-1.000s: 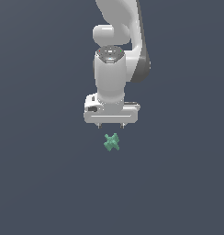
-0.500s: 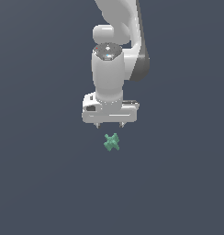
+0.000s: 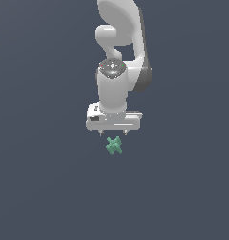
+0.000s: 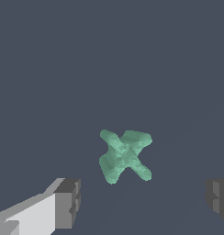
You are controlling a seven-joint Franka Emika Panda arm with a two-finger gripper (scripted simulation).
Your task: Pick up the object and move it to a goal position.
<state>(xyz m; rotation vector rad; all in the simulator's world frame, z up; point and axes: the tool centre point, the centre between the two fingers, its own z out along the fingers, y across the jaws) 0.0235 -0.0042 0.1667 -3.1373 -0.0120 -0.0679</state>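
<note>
The object (image 3: 114,145) is a small teal-green X-shaped piece lying on the dark grey floor, just below the white gripper (image 3: 113,133) in the exterior view. In the wrist view the object (image 4: 125,155) lies beyond the gap between the two grey fingertips (image 4: 68,203), touching neither. The gripper (image 4: 143,202) is open, with its fingers wide apart and nothing held. In the exterior view only short finger stubs show under the white hand.
A plain dark grey floor (image 3: 41,187) fills both views. The white arm (image 3: 118,47) rises above the gripper toward the top of the exterior view. No other objects or marker show.
The arm has shifted slightly; the gripper sits a little lower, closer above the object. The object has not moved.
</note>
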